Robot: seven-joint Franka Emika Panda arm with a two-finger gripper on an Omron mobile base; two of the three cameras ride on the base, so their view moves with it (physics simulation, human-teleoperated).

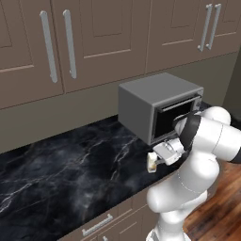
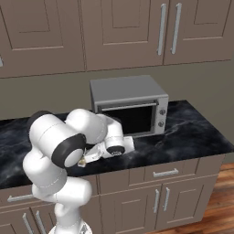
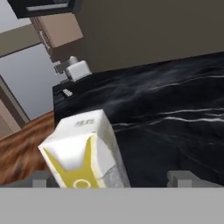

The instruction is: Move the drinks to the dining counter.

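The claw (image 3: 109, 178) stands spread wide and pinches nothing. The carton (image 3: 85, 151) stands between its two tips in the hand view, nearer the left tip than the right, so it is not centred in the gap. Its gabled top with the yellow mark faces the camera and its long axis runs away along the line of the claw, upright on the black counter (image 3: 175, 100). In the left base view the carton (image 1: 151, 162) sits near the counter's front edge, just in front of the toaster oven (image 1: 157, 106), with the claw (image 1: 157, 160) right at it. In my judgement the coming move turns on that offset: the claw needs to shift a little toward the carton's side before the tips close, or one tip may push the carton and tip it. The oven door is shut and I cannot see what is inside. The bottle and can are not to be made out, and the carton has yet to go to the dining counter.
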